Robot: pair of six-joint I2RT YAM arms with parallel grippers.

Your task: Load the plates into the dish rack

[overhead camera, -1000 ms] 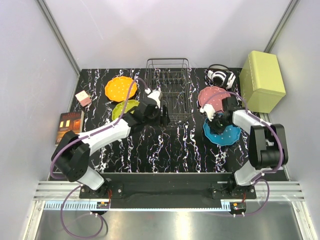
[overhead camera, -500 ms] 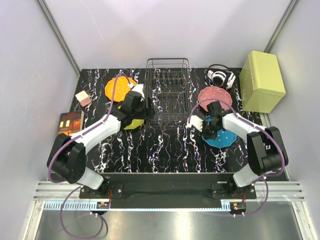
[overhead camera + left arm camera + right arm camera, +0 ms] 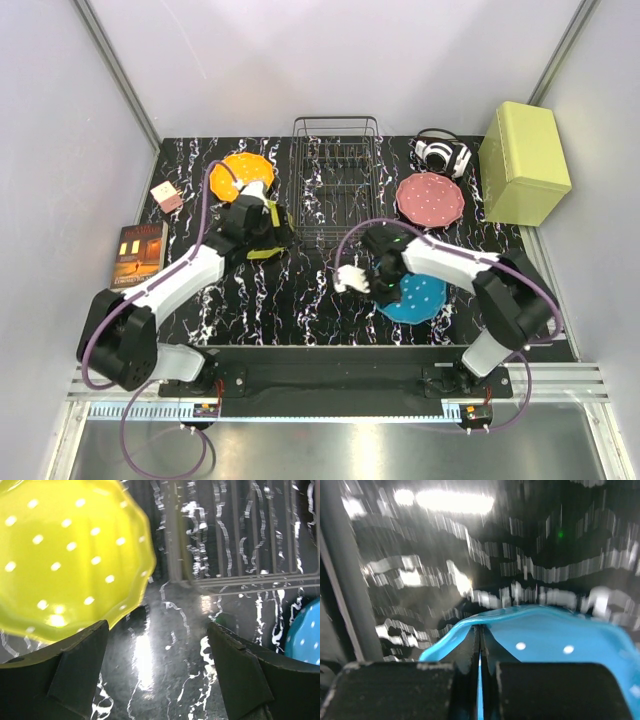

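The black wire dish rack (image 3: 336,180) stands at the back middle with no plates in it. The orange plate (image 3: 242,176) lies to its left and the pink plate (image 3: 430,198) to its right. My left gripper (image 3: 278,238) is open and empty, low over the near right edge of the yellow-green plate (image 3: 263,251). In the left wrist view, the plate (image 3: 65,555) lies just beyond the open gripper (image 3: 157,665), with the rack (image 3: 240,535) further off. My right gripper (image 3: 392,287) is shut on the rim of the blue plate (image 3: 418,298). The right wrist view shows the gripper (image 3: 481,647) pinching the plate (image 3: 560,645).
Black-and-white headphones (image 3: 442,153) and a pale green box (image 3: 525,162) sit at the back right. A book (image 3: 140,255) and a small pink cube (image 3: 166,196) lie at the left edge. The blue plate also shows in the left wrist view (image 3: 306,632).
My left gripper has drawn back from the rack to the yellow-green plate. My right gripper has moved left and nearer, taking the blue plate with it.
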